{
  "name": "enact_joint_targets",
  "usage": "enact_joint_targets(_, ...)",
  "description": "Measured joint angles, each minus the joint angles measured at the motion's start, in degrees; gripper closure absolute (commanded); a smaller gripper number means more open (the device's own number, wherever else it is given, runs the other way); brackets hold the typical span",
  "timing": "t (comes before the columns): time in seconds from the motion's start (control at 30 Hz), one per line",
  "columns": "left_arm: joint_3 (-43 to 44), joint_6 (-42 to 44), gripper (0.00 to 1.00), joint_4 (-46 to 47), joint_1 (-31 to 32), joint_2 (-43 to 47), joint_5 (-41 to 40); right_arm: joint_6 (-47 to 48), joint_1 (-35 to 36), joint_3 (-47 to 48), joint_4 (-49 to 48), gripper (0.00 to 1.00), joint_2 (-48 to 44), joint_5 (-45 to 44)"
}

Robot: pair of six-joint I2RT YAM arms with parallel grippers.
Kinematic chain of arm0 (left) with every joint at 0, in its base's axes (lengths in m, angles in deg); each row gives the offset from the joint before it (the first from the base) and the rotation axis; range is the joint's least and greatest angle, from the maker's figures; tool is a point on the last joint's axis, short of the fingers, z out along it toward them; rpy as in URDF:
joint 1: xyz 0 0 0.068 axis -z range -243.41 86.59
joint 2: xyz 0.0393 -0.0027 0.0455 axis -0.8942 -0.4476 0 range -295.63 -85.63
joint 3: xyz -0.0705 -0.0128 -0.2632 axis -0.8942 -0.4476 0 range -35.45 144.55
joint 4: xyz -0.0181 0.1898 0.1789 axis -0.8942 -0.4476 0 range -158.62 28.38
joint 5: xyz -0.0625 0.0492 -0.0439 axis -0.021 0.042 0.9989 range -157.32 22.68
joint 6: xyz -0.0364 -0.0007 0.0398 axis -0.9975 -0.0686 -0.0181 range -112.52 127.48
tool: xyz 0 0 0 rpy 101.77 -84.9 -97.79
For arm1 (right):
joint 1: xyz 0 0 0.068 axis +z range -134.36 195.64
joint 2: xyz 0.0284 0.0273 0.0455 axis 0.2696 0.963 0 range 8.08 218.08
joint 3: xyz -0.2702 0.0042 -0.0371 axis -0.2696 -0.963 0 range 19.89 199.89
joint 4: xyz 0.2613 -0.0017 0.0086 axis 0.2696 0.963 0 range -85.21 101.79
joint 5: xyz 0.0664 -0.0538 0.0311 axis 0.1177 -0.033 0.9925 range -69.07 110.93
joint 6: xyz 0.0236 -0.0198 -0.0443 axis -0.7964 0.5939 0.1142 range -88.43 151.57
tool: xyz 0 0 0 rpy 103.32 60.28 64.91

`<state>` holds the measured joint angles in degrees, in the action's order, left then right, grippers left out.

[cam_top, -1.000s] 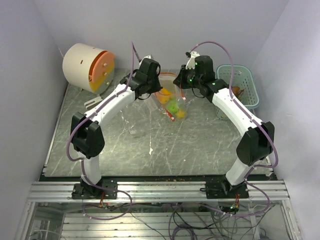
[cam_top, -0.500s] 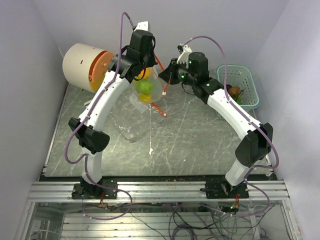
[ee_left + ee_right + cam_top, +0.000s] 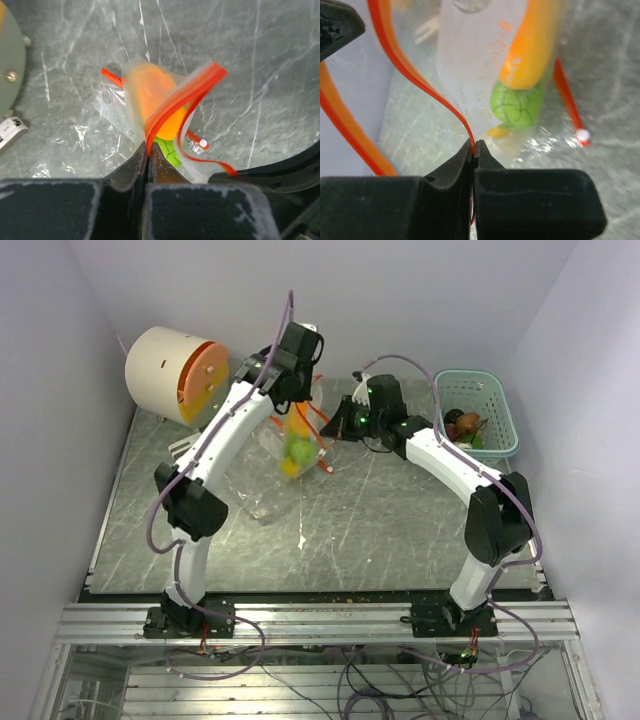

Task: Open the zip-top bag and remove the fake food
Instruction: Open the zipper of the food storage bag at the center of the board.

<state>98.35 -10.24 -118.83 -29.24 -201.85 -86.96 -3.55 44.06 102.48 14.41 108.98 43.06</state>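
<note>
Clear zip-top bag hangs lower; left pincer shifted right.

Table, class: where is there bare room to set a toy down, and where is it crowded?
Bare: the table from its near edge up to the hanging zip-top bag. Crowded: the far middle, where left pincer and right pincer pinch the bag's strip; drum far left; basket far right.

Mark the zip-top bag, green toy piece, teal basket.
zip-top bag [image 3: 185, 99]: left wrist view, on its red zip strip.
green toy piece [image 3: 516, 107]: right wrist view, middle of its rounded face.
teal basket [image 3: 478, 388]: top external view, perforated far wall.
</note>
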Motion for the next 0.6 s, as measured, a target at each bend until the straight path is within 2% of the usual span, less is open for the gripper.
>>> enact_joint_targets(0.23,-1.29,0.13,0.93,0.52,1.92,-6.88,3.06,-0.39,-5.79,-8.09,5.51,1.00,-2.56,-5.33)
enact_joint_targets(0.37,-0.83,-0.26,0.93,1.46,3.56,-9.09,5.25,0.04,-9.27,-13.77,8.02,0.72,-7.80,-8.07)
enact_joint_targets(0.47,1.29,-0.31,0.93,2.08,4.87,-10.82,6.12,0.63,-9.64,-15.63,9.46,0.63,-11.63,-8.22)
enact_joint_targets(0.5,1.97,-0.31,0.93,2.38,5.33,-11.34,6.43,1.05,-9.46,-15.50,9.57,0.64,-12.70,-7.96)
enact_joint_targets(0.53,2.43,-0.33,0.93,2.73,5.70,-11.78,6.78,1.31,-9.22,-15.10,9.70,0.69,-13.51,-7.78)
enact_joint_targets(0.6,2.47,-0.46,0.93,3.08,6.05,-12.04,7.28,1.95,-8.79,-12.92,10.16,0.89,-14.49,-7.48)
